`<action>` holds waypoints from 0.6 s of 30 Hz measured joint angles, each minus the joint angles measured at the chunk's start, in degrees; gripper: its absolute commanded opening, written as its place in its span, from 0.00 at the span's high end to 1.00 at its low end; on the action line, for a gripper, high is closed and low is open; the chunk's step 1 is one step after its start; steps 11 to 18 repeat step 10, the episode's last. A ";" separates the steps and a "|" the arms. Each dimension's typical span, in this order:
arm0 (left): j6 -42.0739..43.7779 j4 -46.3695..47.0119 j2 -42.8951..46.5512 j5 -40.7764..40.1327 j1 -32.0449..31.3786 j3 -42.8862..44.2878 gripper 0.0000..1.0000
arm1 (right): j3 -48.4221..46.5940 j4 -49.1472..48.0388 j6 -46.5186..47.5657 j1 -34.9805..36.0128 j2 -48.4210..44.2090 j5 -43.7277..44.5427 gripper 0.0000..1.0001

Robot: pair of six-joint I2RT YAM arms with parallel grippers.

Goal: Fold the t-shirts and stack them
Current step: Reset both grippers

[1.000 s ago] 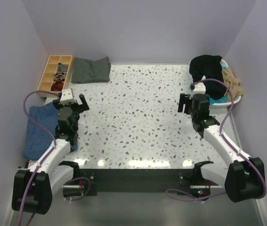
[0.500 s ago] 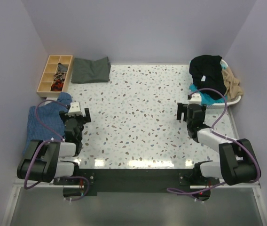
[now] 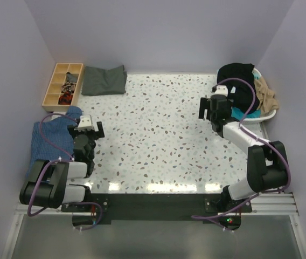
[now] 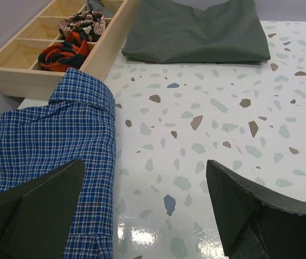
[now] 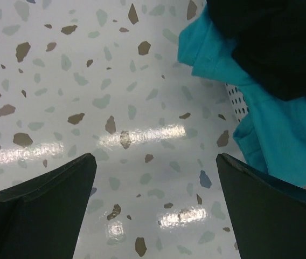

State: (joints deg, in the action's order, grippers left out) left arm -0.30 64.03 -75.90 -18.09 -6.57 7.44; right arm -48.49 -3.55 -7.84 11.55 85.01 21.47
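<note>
A charcoal-grey t-shirt (image 3: 104, 80) lies folded at the back left of the table and also shows in the left wrist view (image 4: 196, 32). A black t-shirt (image 3: 238, 78), a teal one (image 3: 248, 115) and a tan one (image 3: 266, 94) are heaped in a white basket (image 3: 272, 114) at the back right. My right gripper (image 3: 211, 108) is open and empty, low over the table just left of the basket. Its view shows the teal shirt (image 5: 266, 135) and the black shirt (image 5: 271, 38) to its right (image 5: 155, 167). My left gripper (image 3: 88, 130) is open and empty over the table (image 4: 145, 178).
A wooden compartment tray (image 3: 62, 83) with small coloured cloth items stands at the back left, next to the folded shirt (image 4: 34, 70). A blue plaid shirt (image 3: 48, 143) lies at the left edge, beside my left gripper (image 4: 45, 140). Walls close in on three sides.
The left arm has lowered beside the plaid shirt. The right gripper pulled back, then moved away toward the basket. Both stayed open and empty.
</note>
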 measured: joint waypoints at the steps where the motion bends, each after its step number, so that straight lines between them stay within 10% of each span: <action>1: 0.00 0.02 0.00 -0.11 0.00 0.00 0.00 | -1.05 0.48 0.00 0.04 0.68 -0.26 0.01; 18: 0.00 0.17 0.15 -0.55 0.00 0.00 0.00 | 11.56 -1.31 0.81 0.15 -5.68 -3.61 0.01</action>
